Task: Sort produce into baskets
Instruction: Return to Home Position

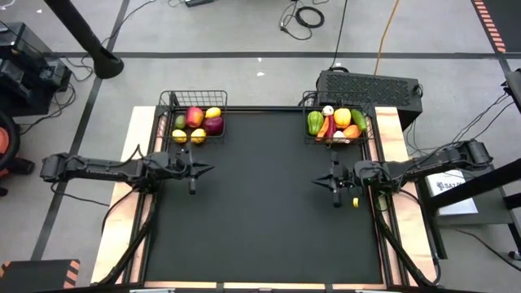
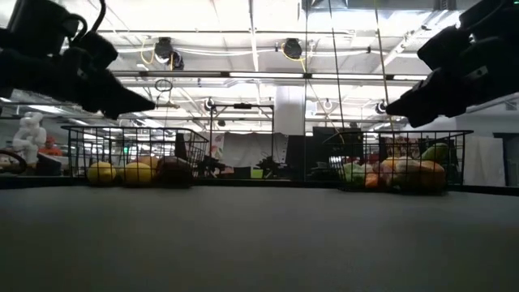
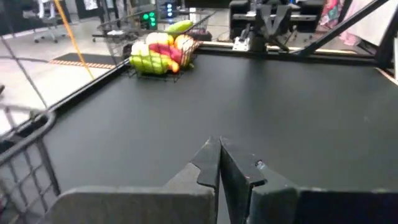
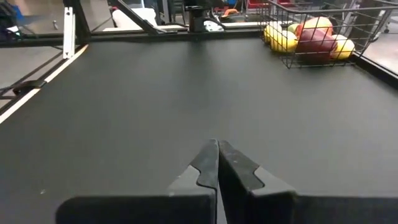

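While both arms hover above the black table [image 1: 260,228], we see the left gripper [image 1: 209,169] and the right gripper [image 1: 318,182], each with fingers [image 3: 206,165] pressed together and holding nothing. At the table's far edge, the left basket [image 1: 172,101] holds yellow lemons [image 1: 198,136], a red apple [image 1: 194,116] and a green lime [image 1: 180,122]; the right basket [image 1: 370,130] holds a green pepper [image 1: 315,122], a yellow pepper [image 1: 342,116] and white garlic [image 1: 327,111].

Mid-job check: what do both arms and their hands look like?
The left arm and right arm are black, slender and jointed, with black cables alongside. The left hand and right hand each have two dark fingers tapering to thin wedge tips.
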`<action>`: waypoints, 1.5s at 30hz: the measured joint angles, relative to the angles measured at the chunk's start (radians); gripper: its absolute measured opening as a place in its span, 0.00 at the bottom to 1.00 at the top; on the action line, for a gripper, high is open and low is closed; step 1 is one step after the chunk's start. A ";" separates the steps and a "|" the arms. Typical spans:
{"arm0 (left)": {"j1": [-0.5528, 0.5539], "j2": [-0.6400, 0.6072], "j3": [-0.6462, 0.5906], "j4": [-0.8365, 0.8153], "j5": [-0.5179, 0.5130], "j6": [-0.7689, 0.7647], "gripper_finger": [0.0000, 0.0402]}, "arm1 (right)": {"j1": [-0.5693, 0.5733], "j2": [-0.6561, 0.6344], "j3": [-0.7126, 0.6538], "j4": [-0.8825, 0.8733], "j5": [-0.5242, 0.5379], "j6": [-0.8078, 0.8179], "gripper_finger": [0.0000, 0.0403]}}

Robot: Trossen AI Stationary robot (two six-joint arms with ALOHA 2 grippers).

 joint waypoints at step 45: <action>0.000 -0.464 -0.031 -0.267 -0.059 0.006 0.04 | 0.003 -0.716 -0.053 -0.431 0.010 -0.015 0.00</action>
